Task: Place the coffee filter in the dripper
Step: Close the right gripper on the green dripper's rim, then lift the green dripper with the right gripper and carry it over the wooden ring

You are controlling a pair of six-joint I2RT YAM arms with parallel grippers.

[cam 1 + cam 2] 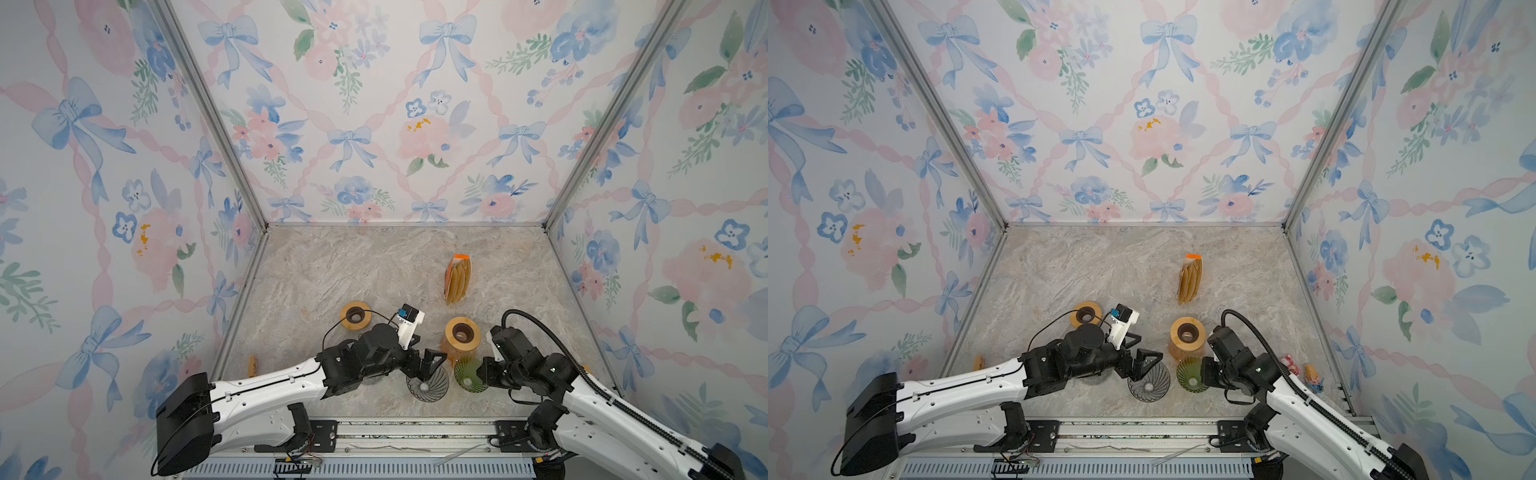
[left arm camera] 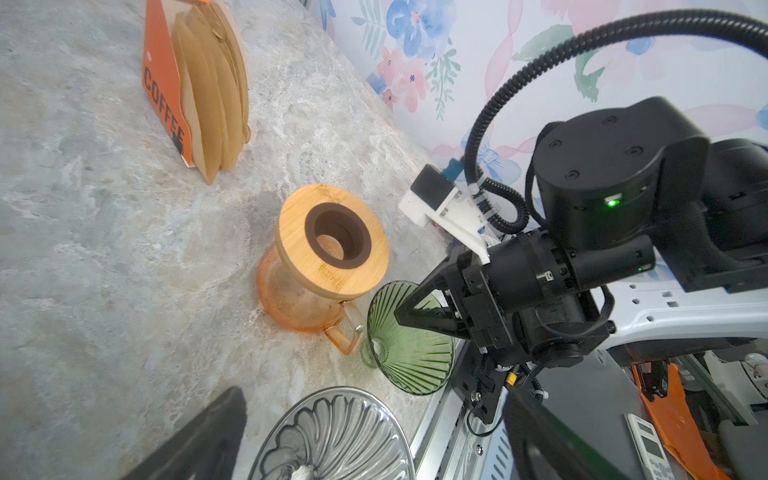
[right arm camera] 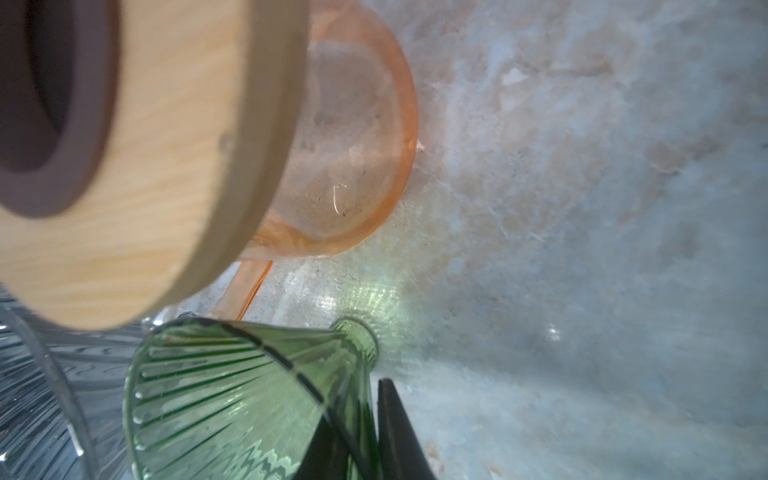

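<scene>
**Two grippers low at two glass drippers, filters far back**

Nipping the thin wall of the green ribbed glass dripper point(image 3: 232, 395) with the right gripper point(image 2: 401, 316): one black finger inside the cone, one outside, both drawn close against the glass in the right wrist view. That dripper still upright, wide mouth up, narrow neck down by the marbled grey table point(image 1: 332, 270); no telling contact between neck and table. Reaching in from the front right with the right arm, forearm rising off the rail, wrist bent toward the left of both top views, gripper low and angled mostly downward.

Spread wide with the left gripper point(image 1: 430, 368), gripping nothing. Poised at the back rim of the smoky grey ribbed glass dripper point(image 1: 428, 386), mouth up, just beside the green one. Stretched long and low with the left arm from the front left to the middle, wrist rolled, white camera mount pointing toward the back wall.

Just behind the green dripper, an orange glass carafe point(image 2: 299, 299) under a round bamboo lid point(image 2: 332, 245) with a dark centre ring. Behind the left wrist, a second bamboo ring point(image 1: 355, 316). Well apart from both grippers, toward the back, the brown paper coffee filters point(image 1: 459, 278), upright in an orange card holder point(image 2: 160, 79) lettered COFFEE.
</scene>
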